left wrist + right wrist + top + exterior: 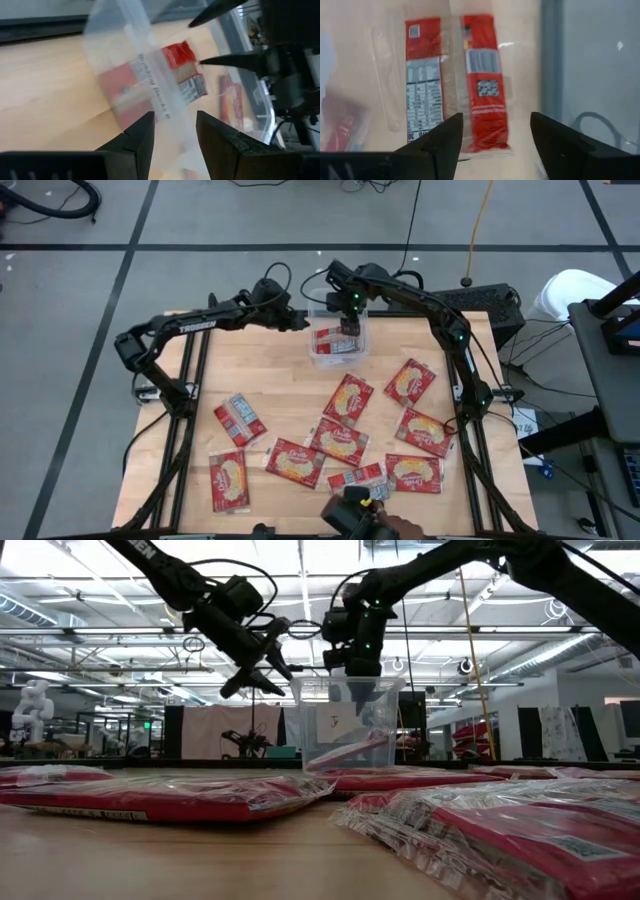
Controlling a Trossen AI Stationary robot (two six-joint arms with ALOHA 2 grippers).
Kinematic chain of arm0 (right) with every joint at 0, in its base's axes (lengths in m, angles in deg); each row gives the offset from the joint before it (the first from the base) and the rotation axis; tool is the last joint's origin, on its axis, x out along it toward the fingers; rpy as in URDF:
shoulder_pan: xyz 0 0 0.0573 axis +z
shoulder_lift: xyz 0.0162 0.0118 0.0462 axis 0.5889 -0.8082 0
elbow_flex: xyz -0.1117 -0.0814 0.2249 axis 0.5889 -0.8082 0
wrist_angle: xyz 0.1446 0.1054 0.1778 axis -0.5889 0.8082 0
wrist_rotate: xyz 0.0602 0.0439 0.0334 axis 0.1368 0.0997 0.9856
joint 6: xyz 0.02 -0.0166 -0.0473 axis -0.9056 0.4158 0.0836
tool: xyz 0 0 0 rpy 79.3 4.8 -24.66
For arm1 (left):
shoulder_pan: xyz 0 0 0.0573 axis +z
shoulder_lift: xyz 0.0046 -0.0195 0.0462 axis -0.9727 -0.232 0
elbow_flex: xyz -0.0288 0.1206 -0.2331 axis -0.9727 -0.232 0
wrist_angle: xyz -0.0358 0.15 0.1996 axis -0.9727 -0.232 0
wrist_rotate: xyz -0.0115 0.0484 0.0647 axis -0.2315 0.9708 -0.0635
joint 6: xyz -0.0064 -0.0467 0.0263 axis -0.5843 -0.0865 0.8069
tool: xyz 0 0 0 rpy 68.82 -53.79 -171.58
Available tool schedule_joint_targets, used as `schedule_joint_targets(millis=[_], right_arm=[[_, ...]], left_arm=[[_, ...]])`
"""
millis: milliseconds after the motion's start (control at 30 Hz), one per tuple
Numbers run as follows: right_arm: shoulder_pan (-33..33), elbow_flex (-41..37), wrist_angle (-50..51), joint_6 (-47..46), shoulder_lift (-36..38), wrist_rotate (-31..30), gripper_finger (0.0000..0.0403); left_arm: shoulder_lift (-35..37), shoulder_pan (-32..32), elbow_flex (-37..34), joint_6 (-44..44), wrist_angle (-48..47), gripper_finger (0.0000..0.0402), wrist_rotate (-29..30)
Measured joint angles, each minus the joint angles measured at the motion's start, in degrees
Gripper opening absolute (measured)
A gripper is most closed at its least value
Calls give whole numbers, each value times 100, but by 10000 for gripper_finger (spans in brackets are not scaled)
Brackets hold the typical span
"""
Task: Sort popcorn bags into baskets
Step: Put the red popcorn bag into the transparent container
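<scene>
The basket [338,358] is a clear tub standing at the far middle of the table. One popcorn bag [455,80] lies inside it, grey-white back up, leaning tilted against the tub's wall in the low view [350,752]. My right gripper [496,122] hangs open just above the tub, pointing down at that bag, with nothing between its fingers. My left gripper [174,125] is at the tub's far left corner [310,318], part open beside its clear wall. Several more red popcorn bags [350,398] lie flat across the near half of the table. My left gripper has nothing between its two fingers [142,135], at the tub's far left corner. It comes from the table's left, slanting down. In the low view the tub [345,720] sits upright with its bottom on the table.
Loose bags lie at the left [240,418], near left [228,480], right [410,380] and near right [415,472]. A dark device [360,515] sits at the near edge. A black keyboard-like thing [490,302] is at the far right corner. Bare wood [250,360] shows left of the tub.
</scene>
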Motion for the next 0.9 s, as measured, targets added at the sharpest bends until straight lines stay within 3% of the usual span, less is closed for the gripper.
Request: schedule_joint_targets(millis=[233, 533, 900], right_arm=[[-38, -382, -66, 25, -4, 130, 244], [82, -754, -168, 29, -1, 123, 245], [191, -1195, -534, -89, 9, -515, 238]], left_arm=[[-184, -69, 0, -400, 586, 150, 9], [-407, -69, 0, -274, 658, 150, 110], [-408, -77, 0, -83, 648, 150, 101]])
